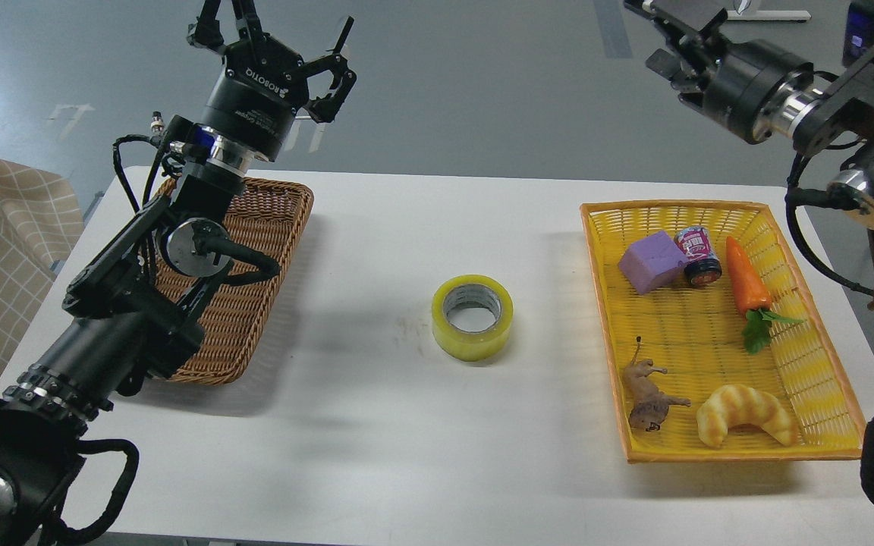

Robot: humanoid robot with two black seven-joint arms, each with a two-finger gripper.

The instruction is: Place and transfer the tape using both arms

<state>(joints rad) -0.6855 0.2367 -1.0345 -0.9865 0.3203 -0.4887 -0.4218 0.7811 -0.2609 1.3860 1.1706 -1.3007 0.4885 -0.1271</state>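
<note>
Roll of yellow tape (472, 318) lying flat, hole up, alone near the middle of a white table (376, 440), touched by nothing. To its left, well apart, a brown wicker basket (270, 227), partly hidden behind the left arm. To its right, a yellow plastic basket (824, 364) holding a purple block (652, 262), a small jar on its side (698, 256), a toy carrot (746, 283), a brown animal figure (648, 396) and a croissant-shaped bread toy (745, 413). Left gripper (285, 38) raised high above the wicker basket's far end, fingers spread wide, holding nothing. Right gripper (676, 38) raised at the top right, beyond the table's far edge (dark and seen at an angle, fingers spread wide), with nothing visibly held.
</note>
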